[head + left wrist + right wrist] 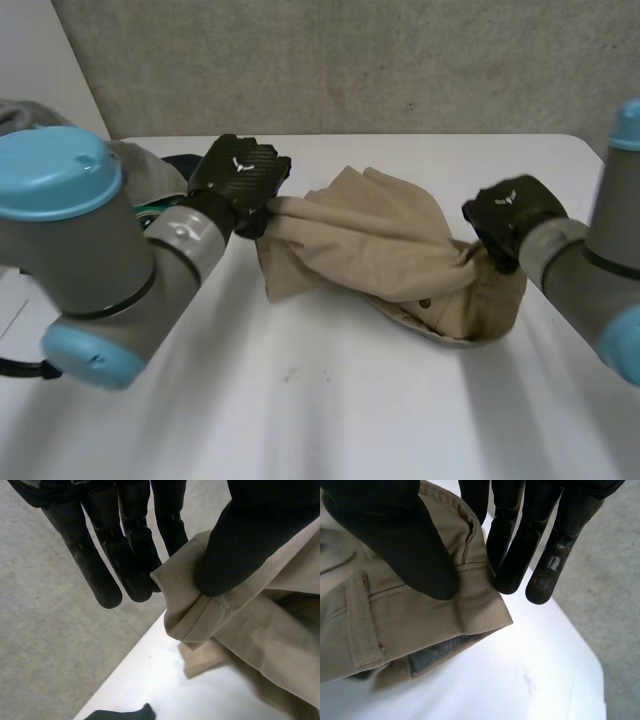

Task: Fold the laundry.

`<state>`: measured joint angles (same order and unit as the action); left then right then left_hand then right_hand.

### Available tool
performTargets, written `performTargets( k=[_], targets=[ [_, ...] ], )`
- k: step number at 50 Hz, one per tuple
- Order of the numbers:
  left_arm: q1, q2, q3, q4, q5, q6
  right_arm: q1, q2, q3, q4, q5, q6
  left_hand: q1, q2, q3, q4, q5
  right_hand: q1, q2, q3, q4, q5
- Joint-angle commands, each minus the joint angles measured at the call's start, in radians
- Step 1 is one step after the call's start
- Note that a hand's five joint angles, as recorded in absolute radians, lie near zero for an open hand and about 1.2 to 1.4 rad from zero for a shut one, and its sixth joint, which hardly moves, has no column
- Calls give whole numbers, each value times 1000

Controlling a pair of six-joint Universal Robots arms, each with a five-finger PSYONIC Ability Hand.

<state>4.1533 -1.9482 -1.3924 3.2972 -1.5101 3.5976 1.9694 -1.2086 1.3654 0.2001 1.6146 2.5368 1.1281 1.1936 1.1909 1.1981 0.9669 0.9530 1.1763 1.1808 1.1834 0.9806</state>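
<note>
Tan trousers [370,245] lie bunched across the middle of the white table [330,400], stretched between my two hands. My left hand [238,180] pinches a hemmed leg end [192,615] between thumb [240,545] and fingers [135,565], lifting it well above the table. My right hand [510,215] pinches the waistband corner [470,600] between thumb [405,545] and fingers [520,545]; a belt loop [362,625] and grey lining show beside it.
A heap of other laundry [140,170], grey with a dark piece, lies at the table's far left behind my left arm. The table's far edge meets a grey concrete wall [400,60]. Bare tabletop spreads in front of the trousers.
</note>
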Motion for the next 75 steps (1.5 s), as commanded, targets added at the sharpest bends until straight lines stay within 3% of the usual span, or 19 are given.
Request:
performTargets(
  k=[1, 3, 8, 12, 17, 25, 32, 37, 43, 48, 52, 57, 58, 59, 61, 67, 75],
  targets=[
    [-9, -244, 422, 119, -105, 70, 5, 165, -317, -209, 8, 2, 268, 203, 205, 198, 255, 443, 220, 215, 213, 241],
    [-9, -306, 591, 244, -105, 87, 5, 173, -403, -368, 4, 2, 268, 203, 205, 198, 255, 443, 220, 215, 213, 241],
    [1, -359, 782, 455, -111, 89, 3, 164, -463, -739, -16, -10, 268, 203, 205, 198, 255, 443, 220, 215, 213, 241],
    [8, -333, 797, 518, -113, 89, 12, 146, -460, -843, -56, -10, 268, 203, 205, 198, 255, 443, 220, 215, 213, 241],
    [8, -270, 712, 513, -113, 87, 16, 141, -444, -817, -82, -7, 268, 203, 205, 198, 255, 443, 220, 215, 213, 241],
    [8, -164, 345, 524, -102, 85, 17, 141, -312, -742, -82, -7, 268, 203, 205, 198, 255, 443, 220, 215, 213, 241],
    [-1, -173, 107, 489, -108, 85, 5, 188, -129, -614, -128, 3, 268, 203, 205, 198, 255, 443, 220, 215, 213, 241],
    [-10, -176, -19, 331, -117, 84, 0, 268, -39, -497, -167, 2, 268, 203, 205, 198, 255, 443, 220, 215, 213, 241],
    [-39, -161, -74, 119, -150, 73, -30, 256, -3, -314, -167, 5, 268, 203, 205, 198, 255, 443, 220, 215, 213, 241],
    [-58, -65, -137, -63, -173, 69, -64, 175, 38, -14, -174, 5, 268, 203, 205, 198, 255, 443, 220, 215, 213, 241],
    [-68, 11, -212, -120, -168, 73, -93, 121, 75, 131, -188, 5, 268, 203, 205, 198, 255, 443, 220, 215, 213, 241],
    [-59, 34, -237, -85, -165, 69, -104, 103, 147, 52, -217, 45, 268, 203, 205, 198, 255, 443, 220, 215, 213, 241],
    [-56, 32, -237, -73, -165, 70, -106, 101, 161, 26, -220, 60, 268, 203, 205, 198, 255, 343, 119, 115, 112, 140],
    [-51, 25, -235, -42, -164, 69, -107, 93, 182, -20, -220, 95, 268, 203, 205, 198, 255, -161, -385, -389, -392, -363],
    [-50, 18, -237, -21, -162, 69, -109, 83, 204, -59, -219, 131, 268, 203, 205, 198, 255, -508, -732, -736, -739, -711],
    [-45, -26, -223, 45, -157, 72, -133, -9, 283, -100, -229, 243, 233, 168, 170, 163, 220, -536, -760, -764, -767, -738],
    [-42, -78, -131, 47, -162, 70, -149, -106, 383, -96, -232, 243, 268, 203, 205, 198, 255, -533, -757, -761, -764, -735]
  ],
)
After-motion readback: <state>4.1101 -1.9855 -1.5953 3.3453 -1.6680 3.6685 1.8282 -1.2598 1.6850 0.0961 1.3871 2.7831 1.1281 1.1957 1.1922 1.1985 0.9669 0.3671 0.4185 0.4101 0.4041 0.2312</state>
